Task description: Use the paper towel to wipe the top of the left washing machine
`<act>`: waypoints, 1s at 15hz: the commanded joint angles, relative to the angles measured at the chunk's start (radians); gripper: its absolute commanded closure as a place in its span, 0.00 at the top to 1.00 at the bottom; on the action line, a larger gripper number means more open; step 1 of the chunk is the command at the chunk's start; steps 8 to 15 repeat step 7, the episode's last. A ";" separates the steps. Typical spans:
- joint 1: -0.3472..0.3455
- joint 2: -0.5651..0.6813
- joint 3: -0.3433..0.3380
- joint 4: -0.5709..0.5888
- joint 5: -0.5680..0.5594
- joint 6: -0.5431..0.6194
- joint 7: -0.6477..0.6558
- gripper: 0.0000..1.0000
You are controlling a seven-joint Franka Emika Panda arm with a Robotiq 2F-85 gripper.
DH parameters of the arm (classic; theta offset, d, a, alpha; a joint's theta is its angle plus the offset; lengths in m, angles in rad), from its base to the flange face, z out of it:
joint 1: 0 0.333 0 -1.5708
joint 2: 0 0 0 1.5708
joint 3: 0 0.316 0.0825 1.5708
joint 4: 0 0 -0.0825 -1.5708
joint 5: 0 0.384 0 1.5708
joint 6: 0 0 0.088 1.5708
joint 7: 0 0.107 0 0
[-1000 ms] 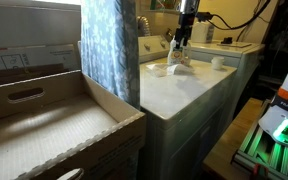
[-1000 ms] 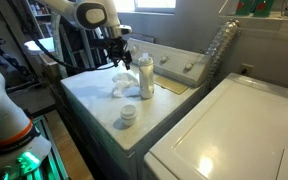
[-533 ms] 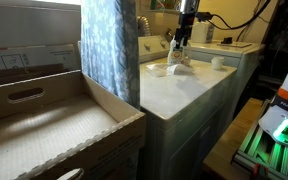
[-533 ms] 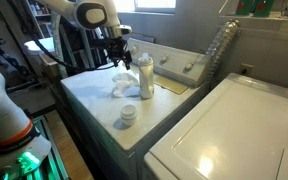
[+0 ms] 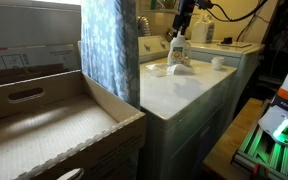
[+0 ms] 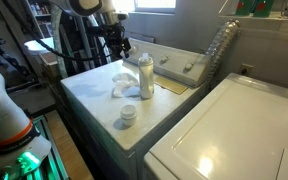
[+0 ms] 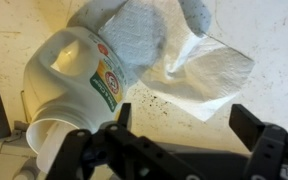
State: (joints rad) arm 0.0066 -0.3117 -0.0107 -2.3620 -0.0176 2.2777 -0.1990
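Observation:
The paper towel (image 6: 122,82) is a crumpled white wad lying on the flat white top of the left washing machine (image 6: 92,102). It lies right beside a white detergent bottle (image 6: 144,74). It also shows in an exterior view (image 5: 174,68) and in the wrist view (image 7: 202,70), where dark specks dot the machine top (image 7: 274,30) under it. My gripper (image 7: 184,125) is open and empty, hovering above the towel and bottle. It shows in both exterior views (image 5: 182,22) (image 6: 117,42).
A small white cup (image 6: 130,114) stands near the machine's front edge. The control panel (image 6: 180,68) rises at the back. A second white machine (image 6: 234,135) stands alongside. A blue patterned curtain (image 5: 109,50) and a cardboard box (image 5: 44,120) lie beside the machine.
My gripper has risen straight up from just above the towel and bottle. The towel, bottle and cup have not moved.

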 commanded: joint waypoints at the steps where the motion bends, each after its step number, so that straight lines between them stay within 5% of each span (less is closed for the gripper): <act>1: 0.036 -0.043 -0.037 0.019 0.098 -0.088 -0.073 1.00; 15: 0.031 -0.036 -0.026 0.028 0.080 -0.069 -0.062 1.00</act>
